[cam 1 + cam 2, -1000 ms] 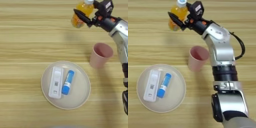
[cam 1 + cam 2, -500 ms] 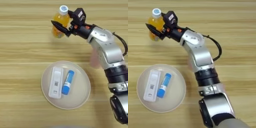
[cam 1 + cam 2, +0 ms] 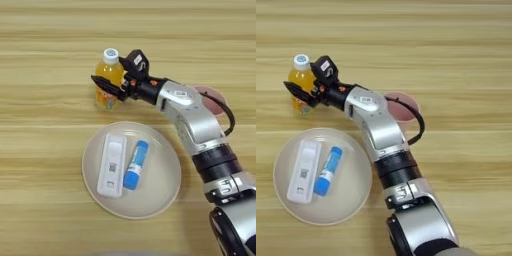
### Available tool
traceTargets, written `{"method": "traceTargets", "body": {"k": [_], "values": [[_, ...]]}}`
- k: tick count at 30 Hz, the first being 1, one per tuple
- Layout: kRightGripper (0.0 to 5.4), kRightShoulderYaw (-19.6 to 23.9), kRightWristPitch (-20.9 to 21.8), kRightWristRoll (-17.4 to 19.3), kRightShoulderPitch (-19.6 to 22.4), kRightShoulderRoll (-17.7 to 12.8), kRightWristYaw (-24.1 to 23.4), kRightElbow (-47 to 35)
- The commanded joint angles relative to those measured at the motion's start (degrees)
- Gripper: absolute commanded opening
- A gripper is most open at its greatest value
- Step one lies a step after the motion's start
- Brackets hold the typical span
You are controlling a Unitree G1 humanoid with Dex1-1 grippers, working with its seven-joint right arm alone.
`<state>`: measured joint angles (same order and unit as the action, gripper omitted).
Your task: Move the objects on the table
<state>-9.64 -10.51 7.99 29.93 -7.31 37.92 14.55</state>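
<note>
The orange juice bottle (image 3: pixel 108 77) with its white cap is held upright over the table (image 3: pixel 45 45), just above the plate's rim. My right gripper (image 3: pixel 107 88) is shut on the bottle, its black fingers (image 3: pixel 298 93) wrapped around the orange body. The silver forearm reaches in from the lower right and crosses over the pink cup (image 3: pixel 407 108), hiding most of it. The small blue tube (image 3: pixel 136 164) lies on the plate.
A round beige plate (image 3: pixel 161 192) sits in the middle front with a white rectangular device (image 3: pixel 111 164) lying left of the tube. My arm spans the right half of the table.
My gripper has carried the bottle leftwards and down, from the far edge to a spot just above the plate. The arm now covers most of the pink cup.
</note>
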Motion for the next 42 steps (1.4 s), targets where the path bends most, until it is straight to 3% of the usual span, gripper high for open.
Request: {"method": "traceTargets", "body": {"k": [1,19,34,42], "values": [[3.52,0.35,3.84,-0.59,3.90,0.69,-1.00,-0.56],[3.52,-0.25,6.39,-1.79,1.86,1.54,-0.37,2.72],[5.32,0.15,6.26,-1.10,1.69,1.49,0.72,0.23],[5.37,0.87,6.50,-0.31,1.93,1.61,0.68,-1.73]]}}
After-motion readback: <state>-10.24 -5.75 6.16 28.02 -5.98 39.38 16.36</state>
